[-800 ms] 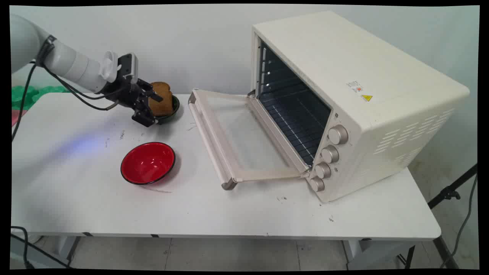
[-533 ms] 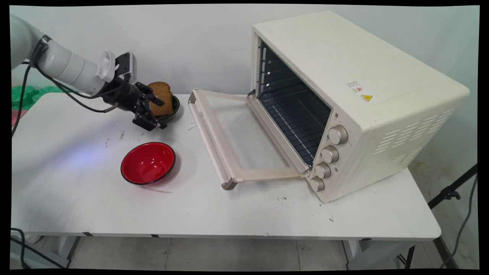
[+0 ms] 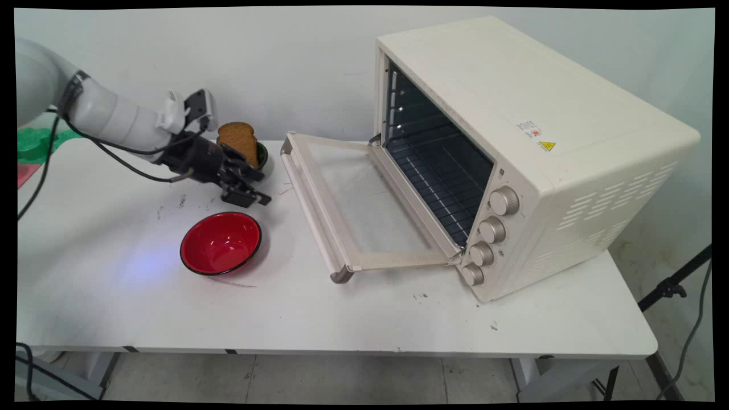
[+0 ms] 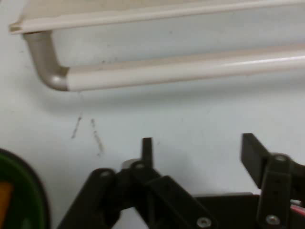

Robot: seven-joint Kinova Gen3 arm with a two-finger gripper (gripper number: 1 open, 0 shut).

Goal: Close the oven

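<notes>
Spread and empty, black two-finger gripper (image 3: 250,192) is now hovering nearer than the dark green bowl (image 3: 261,156) holding brown bread slice (image 3: 238,140), apparently having swung right toward the cream oven's door handle (image 4: 157,74), beyond the red bowl (image 3: 221,243).

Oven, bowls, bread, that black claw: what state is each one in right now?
Oven: door folded fully down, inside bare but for its rack.
Red bowl: upright on the table, nothing in it.
Green bowl: upright, holding the bread.
Bread: standing on edge in the green bowl.
Gripper: open, holding nothing, low over the table beside the green bowl.
</notes>
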